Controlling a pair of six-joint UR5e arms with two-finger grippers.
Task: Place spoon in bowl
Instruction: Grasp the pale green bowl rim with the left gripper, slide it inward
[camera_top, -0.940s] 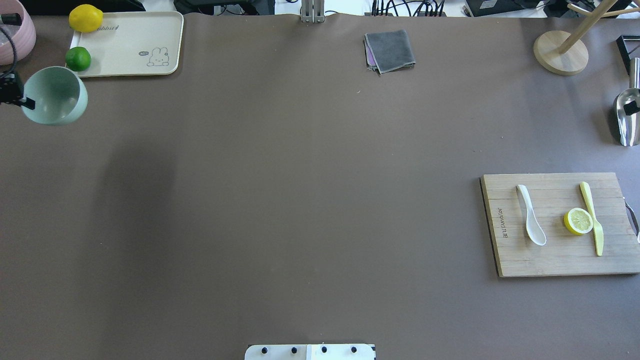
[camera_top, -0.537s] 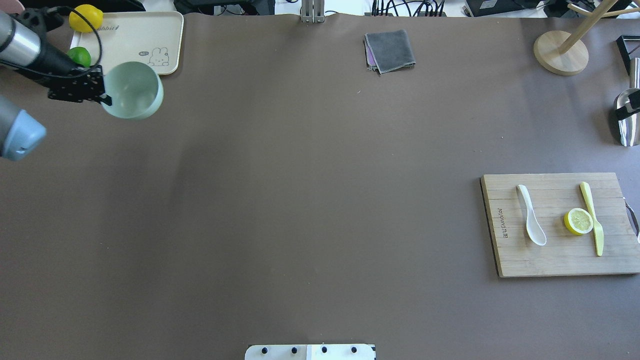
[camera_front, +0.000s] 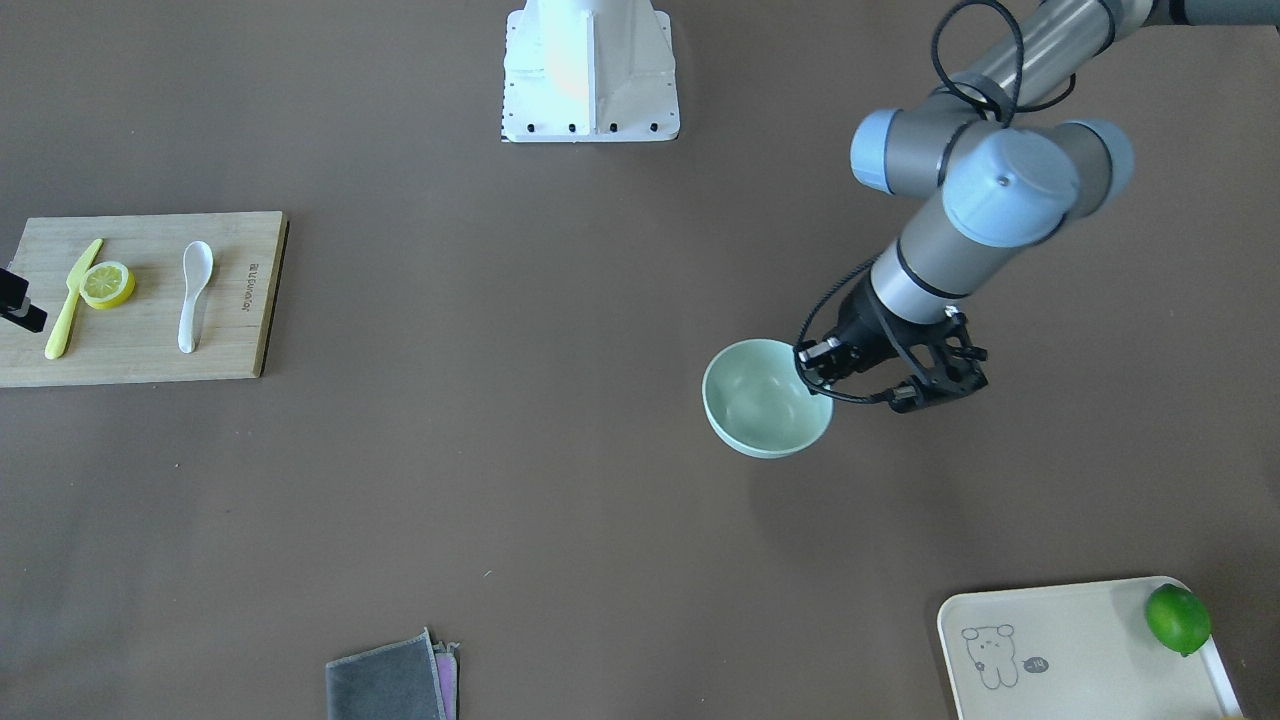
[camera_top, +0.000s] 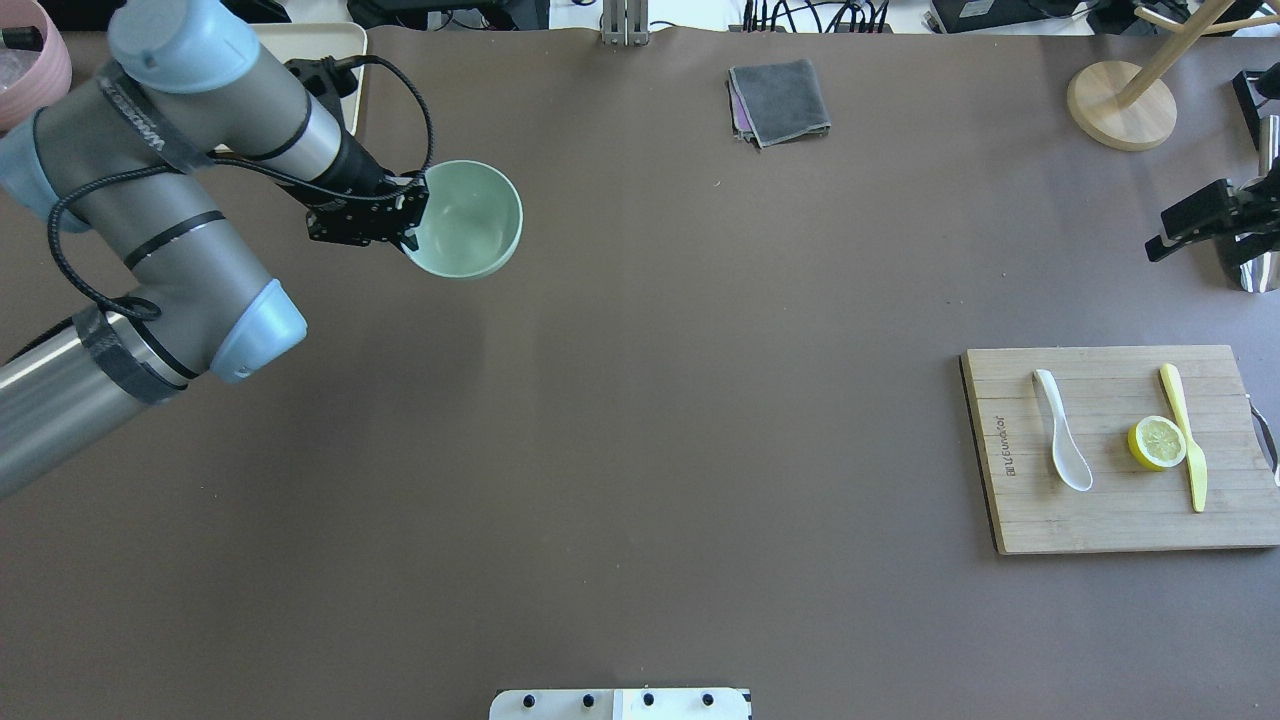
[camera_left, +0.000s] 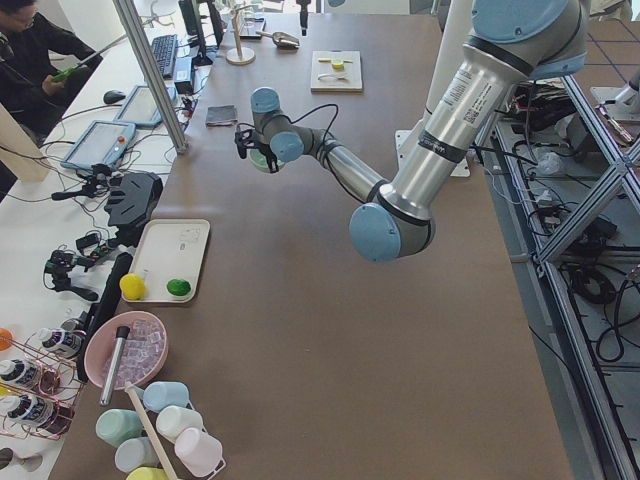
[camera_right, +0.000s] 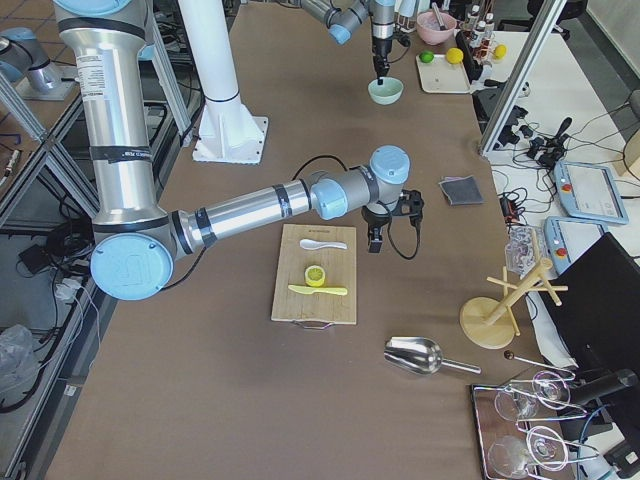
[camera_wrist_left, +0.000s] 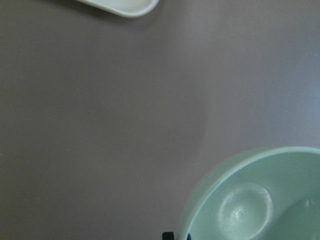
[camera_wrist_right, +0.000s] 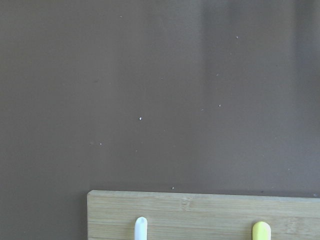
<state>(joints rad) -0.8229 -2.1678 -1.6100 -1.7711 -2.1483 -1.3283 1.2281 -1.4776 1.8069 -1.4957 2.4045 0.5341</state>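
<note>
OK, left tool (camera_top: 408, 212) is clamped on the near rim of the bowl (camera_top: 470, 215), one finger inside and one outside. The bowl hangs from that grip, slightly tilted, mouth up. Its shadow sits offset on the tabletop (camera_top: 640, 400), so it looks lifted. It is left of centre and a little toward the far side. In the left wrist view the bowl's inside fills the lower right corner, with nothing in it.

Left arm comes in from the lower left of the overhead view. The elbow is folded back and the wrist reaches out toward the middle, cable looped over it.

Right tool (camera_top: 1165, 243) hovers over bare tabletop just past the far edge of the cutting board (camera_top: 1100, 525). Clenched or released: cannot tell. Its wrist camera looks straight down and catches only the board's edge, plus the tips of the spoon's handle and the knife.

The spoon (camera_top: 1062, 432) lies flat on the board, well apart from the bowl. Its scoop points toward the robot. Next to it are a lemon half (camera_top: 1157, 442) and a yellow knife (camera_top: 1185, 435).

A folded grey cloth (camera_top: 780, 100) sits at the far centre. The tray (camera_front: 1060, 650) with a lime (camera_front: 1178, 618) is at the far left corner.
</note>
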